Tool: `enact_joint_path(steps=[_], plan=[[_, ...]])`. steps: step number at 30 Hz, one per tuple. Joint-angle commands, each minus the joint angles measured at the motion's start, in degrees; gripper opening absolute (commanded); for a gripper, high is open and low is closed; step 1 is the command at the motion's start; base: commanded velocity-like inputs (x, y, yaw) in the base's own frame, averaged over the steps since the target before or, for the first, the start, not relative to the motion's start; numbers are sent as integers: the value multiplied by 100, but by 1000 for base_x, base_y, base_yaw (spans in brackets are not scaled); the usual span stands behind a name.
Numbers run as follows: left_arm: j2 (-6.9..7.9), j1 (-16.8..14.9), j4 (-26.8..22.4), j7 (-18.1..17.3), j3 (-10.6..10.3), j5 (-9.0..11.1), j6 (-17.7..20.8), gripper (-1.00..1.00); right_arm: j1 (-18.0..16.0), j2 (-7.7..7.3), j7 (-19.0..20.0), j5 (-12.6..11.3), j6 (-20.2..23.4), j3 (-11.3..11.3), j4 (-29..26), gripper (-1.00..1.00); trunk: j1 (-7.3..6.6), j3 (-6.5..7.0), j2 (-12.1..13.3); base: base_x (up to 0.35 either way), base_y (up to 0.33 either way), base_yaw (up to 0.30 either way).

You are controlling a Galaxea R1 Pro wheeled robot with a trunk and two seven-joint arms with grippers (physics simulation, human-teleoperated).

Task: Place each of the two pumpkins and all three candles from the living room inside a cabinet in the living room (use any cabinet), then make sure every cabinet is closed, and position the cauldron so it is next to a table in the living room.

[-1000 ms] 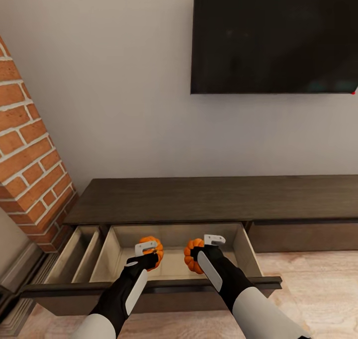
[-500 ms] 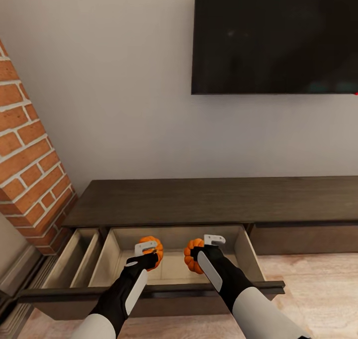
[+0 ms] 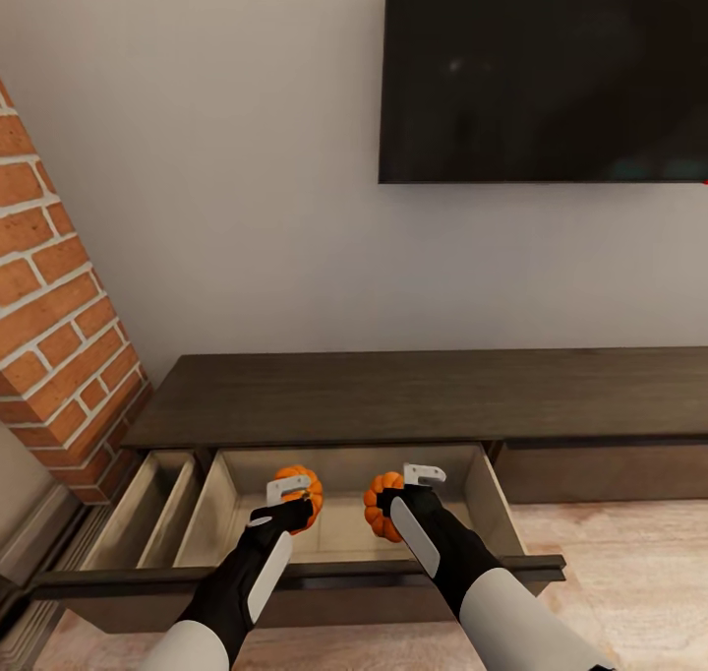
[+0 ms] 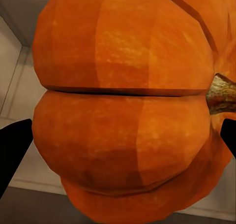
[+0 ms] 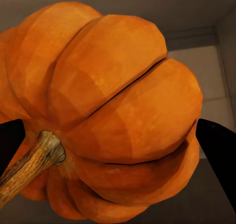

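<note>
Both claws are holding pumpkins over the open drawer (image 3: 344,528) of the cabinet (image 3: 413,396). The left claw (image 3: 292,499) is clamping one pumpkin (image 3: 300,494); the right claw (image 3: 398,494) is clamping the other pumpkin (image 3: 379,506). Both pumpkins are looking rigid, smooth and light; gripping across the ribbed sides appears sound.

- The big black flat screen (image 3: 546,71) on the wall is cut off at the top and right edges.
- The long dark-brown wood cabinet (image 3: 413,396) runs past the right edge.
- The left gripper (image 3: 285,499) hides part of its round orange pumpkin (image 3: 305,484).
</note>
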Motion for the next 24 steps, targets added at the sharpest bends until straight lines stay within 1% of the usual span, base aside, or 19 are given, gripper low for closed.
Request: enact_joint_path(steps=[1,19,22,24], plan=[[6,-3,-12,69,-28,43,21,-100,-5,0,-46,-33,13,14,-7,-100,21,-23,-44,0,0,0],[19,-3,32,61,-10,44,-1,-100,-5,0,-42,-17,10,15,-8,-100,417,-347,-766,0,0,0],[19,-3,32,65,-32,44,-11,-100,-5,0,-44,-16,5,16,-8,-100,417,-347,-766,0,0,0],[19,-3,32,68,-49,44,-107,-100,-5,0,-43,-14,5,21,-8,-100,417,-347,-766,0,0,0]])
